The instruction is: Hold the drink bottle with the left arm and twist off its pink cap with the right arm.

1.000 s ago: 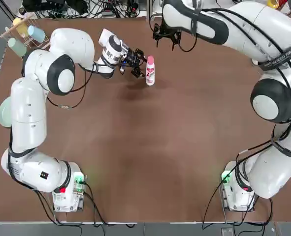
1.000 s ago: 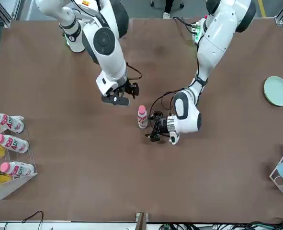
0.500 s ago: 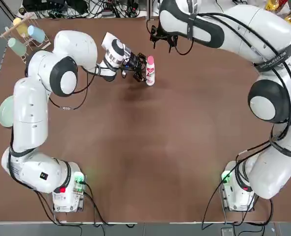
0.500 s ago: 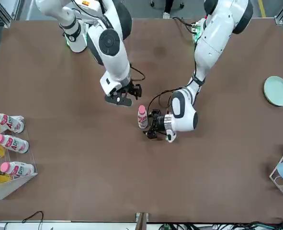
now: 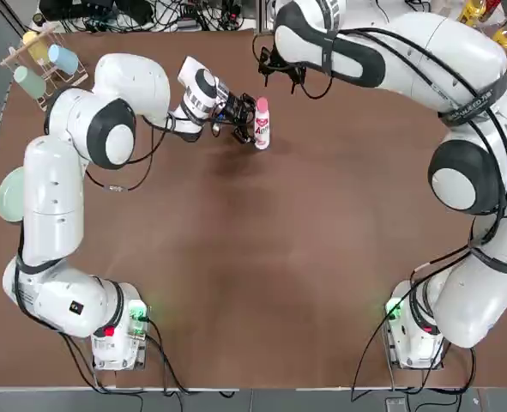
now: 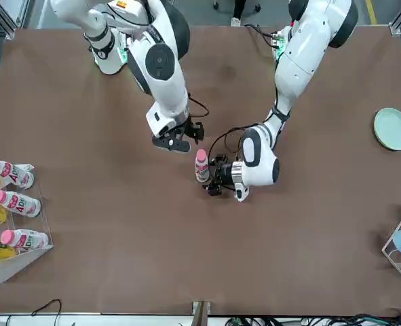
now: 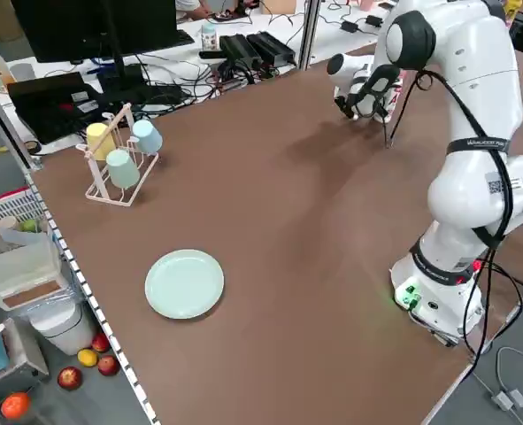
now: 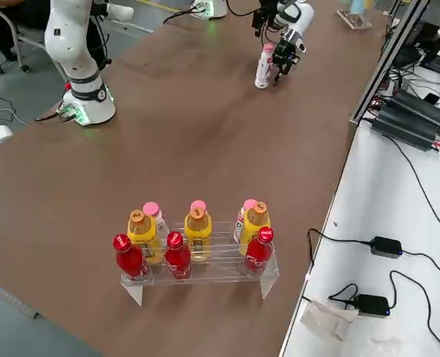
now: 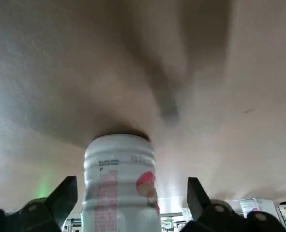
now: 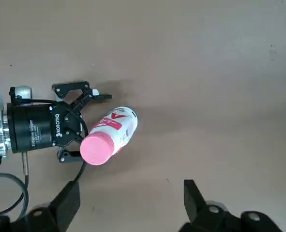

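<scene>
The drink bottle (image 5: 261,129) stands upright at the far middle of the table, its pink cap (image 5: 261,105) on top. My left gripper (image 5: 242,120) lies low and level beside it, open, with a finger on each side of the bottle's body (image 9: 119,188) and a gap at both fingers (image 9: 65,195). My right gripper (image 6: 180,139) hangs open a little above and to the side of the cap (image 6: 201,155). In the right wrist view it looks down on the cap (image 10: 97,149) and on the left gripper (image 10: 80,116).
A clear rack (image 8: 197,249) of red, yellow and pink-capped bottles stands at the table's far right corner. A cup rack (image 5: 43,56) sits at the far left, and a pale green plate (image 5: 9,193) lies at the left edge.
My left gripper has slid in toward the bottle until its open fingers straddle the body. My right gripper has drifted closer to the cap. The bottle has not moved.
</scene>
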Motion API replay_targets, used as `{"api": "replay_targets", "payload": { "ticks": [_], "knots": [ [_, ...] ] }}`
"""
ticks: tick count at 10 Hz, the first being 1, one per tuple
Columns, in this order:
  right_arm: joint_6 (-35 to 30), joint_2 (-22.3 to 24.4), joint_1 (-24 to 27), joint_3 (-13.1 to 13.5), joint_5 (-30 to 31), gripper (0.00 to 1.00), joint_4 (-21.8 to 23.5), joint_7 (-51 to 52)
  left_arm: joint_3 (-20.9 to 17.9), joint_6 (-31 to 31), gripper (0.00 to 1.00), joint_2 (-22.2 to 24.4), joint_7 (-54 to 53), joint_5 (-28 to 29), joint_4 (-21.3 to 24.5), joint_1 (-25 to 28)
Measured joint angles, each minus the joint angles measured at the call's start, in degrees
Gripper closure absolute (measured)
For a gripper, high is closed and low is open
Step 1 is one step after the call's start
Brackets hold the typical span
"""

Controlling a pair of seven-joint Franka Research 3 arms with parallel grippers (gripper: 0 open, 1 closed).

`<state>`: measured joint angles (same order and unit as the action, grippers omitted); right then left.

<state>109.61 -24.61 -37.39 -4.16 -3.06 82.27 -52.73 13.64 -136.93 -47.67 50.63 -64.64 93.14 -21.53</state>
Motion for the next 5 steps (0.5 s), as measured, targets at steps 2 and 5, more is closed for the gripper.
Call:
{"api": "replay_targets", "payload": {
  "ticks": [2,5],
  "knots": [
    [0.72,-0.46,0.00,0.02,0.16,0.07,0.01,-0.57,0.04,0.00,0.00,-0.15,0.00,0.37,0.00,-0.13],
    [0.91,-0.97,-0.01,0.03,0.17,0.07,0.00,-0.65,0.04,0.02,0.02,-0.35,0.00,0.38,0.00,-0.42]
  ]
}}
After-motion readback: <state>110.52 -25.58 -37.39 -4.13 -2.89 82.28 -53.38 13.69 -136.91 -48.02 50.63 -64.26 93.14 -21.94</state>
